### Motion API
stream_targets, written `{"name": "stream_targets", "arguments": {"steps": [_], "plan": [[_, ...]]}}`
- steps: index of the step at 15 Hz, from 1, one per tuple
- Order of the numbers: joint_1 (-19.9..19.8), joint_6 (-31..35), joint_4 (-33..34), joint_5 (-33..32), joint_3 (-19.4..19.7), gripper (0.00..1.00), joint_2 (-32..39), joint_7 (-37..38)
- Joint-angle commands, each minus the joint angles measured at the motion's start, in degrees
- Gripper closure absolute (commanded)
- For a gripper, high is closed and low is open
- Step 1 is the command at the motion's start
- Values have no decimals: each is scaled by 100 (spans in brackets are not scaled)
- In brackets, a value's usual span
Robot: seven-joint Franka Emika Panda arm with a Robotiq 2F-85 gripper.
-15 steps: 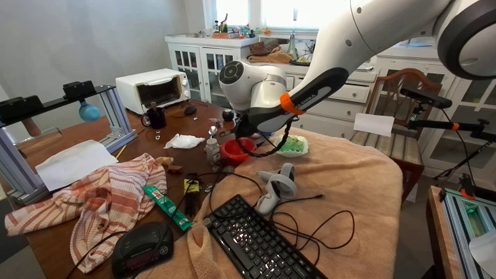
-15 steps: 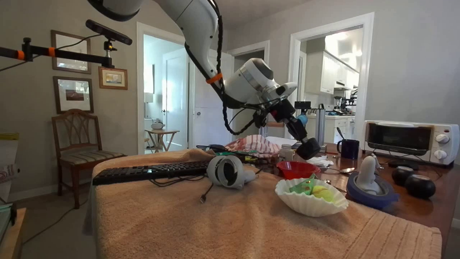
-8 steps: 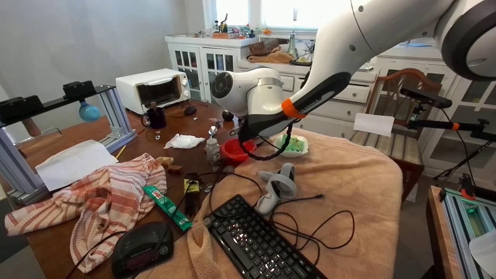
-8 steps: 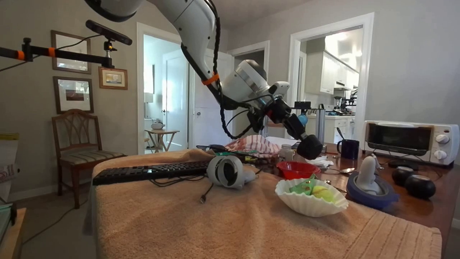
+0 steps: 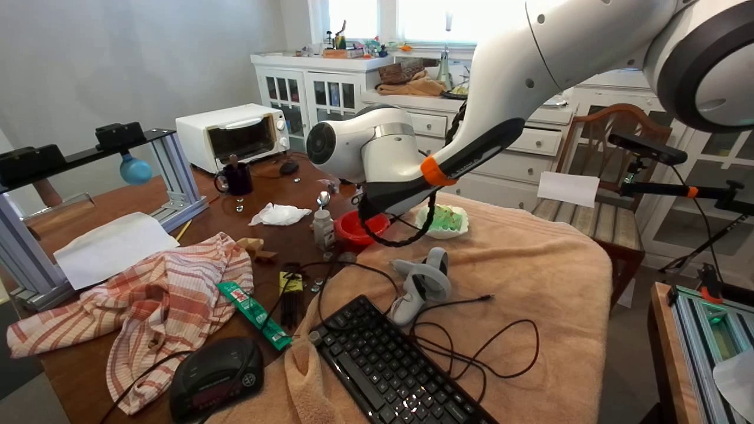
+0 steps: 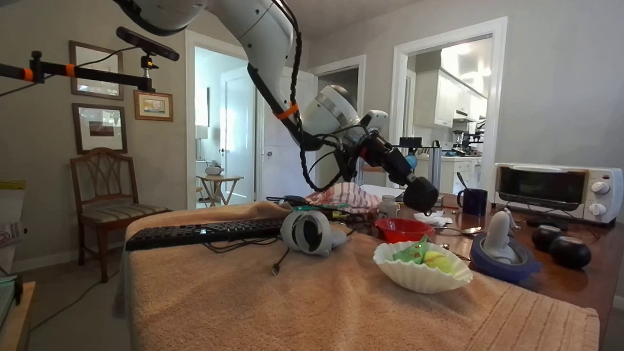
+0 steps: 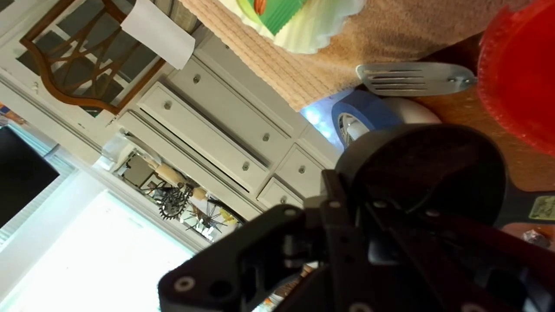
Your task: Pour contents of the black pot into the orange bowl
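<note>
Now the robot's wrist (image 5: 389, 144) sits a little lower, and nearer to the white toaster oven (image 5: 232, 138), than it does in the earlier frame, as we see it in an exterior view. Along with it, the black pot (image 6: 421, 194) is turned a tiny bit.

We see the end effector (image 6: 408, 177) pinching the pot by its side, with its fingers (image 7: 336, 216) close together. The pot hangs tilted in the air over the brown tabletop (image 5: 224, 221). It is near the red bowl (image 6: 402, 236) but apart from it. In the wrist view we look into the pot's open top, but it is too dark in there for us to tell what it holds.

Just beside the red bowl we find a small jar (image 5: 323, 229). A metal spatula (image 7: 405, 79) with slots lies between the red bowl and a white wavy bowl (image 6: 421, 280). That white bowl sits on the peach towel (image 6: 317, 302), and we see a green packet (image 6: 411, 253) and something yellow (image 6: 438, 262) in it. Close by is a roll of blue tape (image 7: 368, 115). We also spot a black keyboard (image 5: 377, 353) and a gray controller (image 5: 421, 285) on the towel.
</note>
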State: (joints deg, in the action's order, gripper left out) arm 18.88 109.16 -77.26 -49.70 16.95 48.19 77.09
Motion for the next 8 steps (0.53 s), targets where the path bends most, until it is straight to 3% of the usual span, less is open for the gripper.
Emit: {"name": "stream_targets", "arguments": {"steps": [1, 8], "plan": [[-217, -449, 647, -300, -304, 99, 455, -147], [-375, -664, 1563, -579, -446, 99, 1106, -513]]}}
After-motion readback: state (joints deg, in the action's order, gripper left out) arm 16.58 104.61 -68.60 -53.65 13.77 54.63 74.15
